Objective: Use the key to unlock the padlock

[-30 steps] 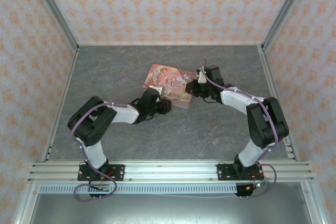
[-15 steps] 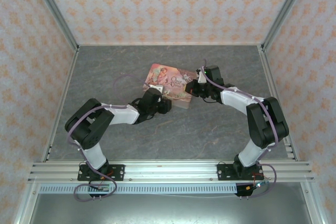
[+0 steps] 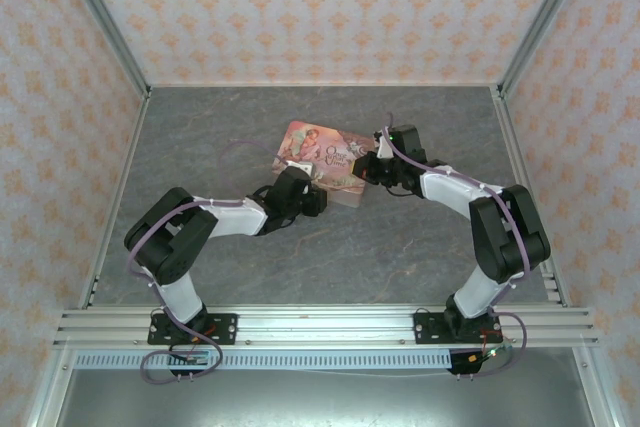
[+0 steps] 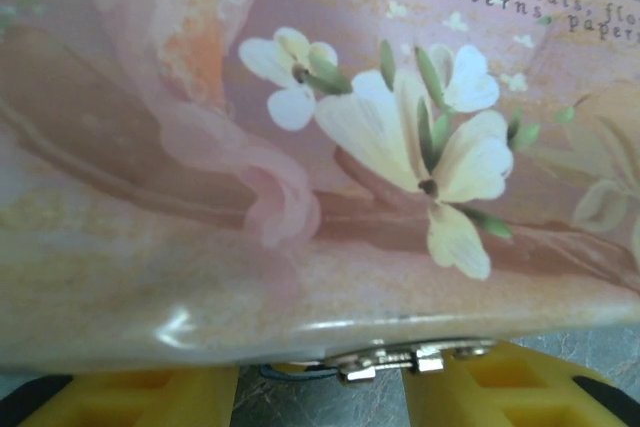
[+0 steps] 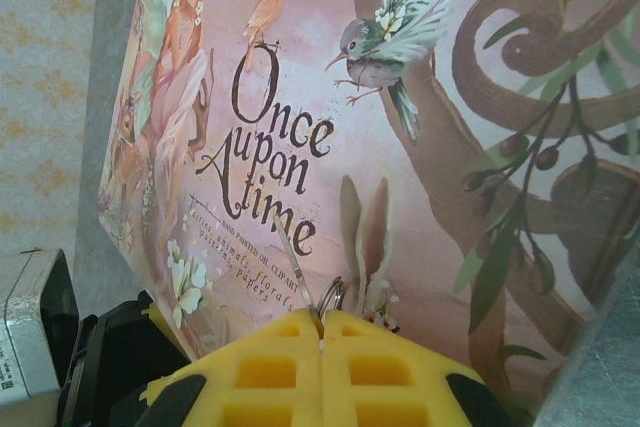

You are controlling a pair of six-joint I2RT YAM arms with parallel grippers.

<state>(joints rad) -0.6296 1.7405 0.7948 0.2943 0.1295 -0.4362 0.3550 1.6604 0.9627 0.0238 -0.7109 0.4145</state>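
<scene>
The pink illustrated tin (image 3: 322, 150) lies mid-table with a gripper at each side. In the left wrist view its lid (image 4: 330, 147) looms over my left gripper (image 4: 320, 387). That gripper's yellow fingers (image 4: 130, 397) stand apart at the tin's front edge, under the silver hasp (image 4: 410, 357). Between them a thin teal sliver of the padlock (image 4: 289, 373) peeks from under the rim. The fingertips are hidden, but the gripper is still open. My right gripper (image 5: 322, 319) is shut on the key (image 5: 297, 265). Its blade points up-left over the lid and its ring (image 5: 332, 295) sits at the fingertips.
The grey stone-patterned table (image 3: 250, 117) is walled on three sides by patterned panels. The left gripper (image 3: 303, 187) is at the tin's near-left edge and the right gripper (image 3: 370, 164) at its right edge. The left arm's black body (image 5: 110, 367) shows beside the tin.
The left arm's elbow has shifted slightly left and down, with its gripper staying at the tin's edge. The tin and the right arm have not visibly moved.
</scene>
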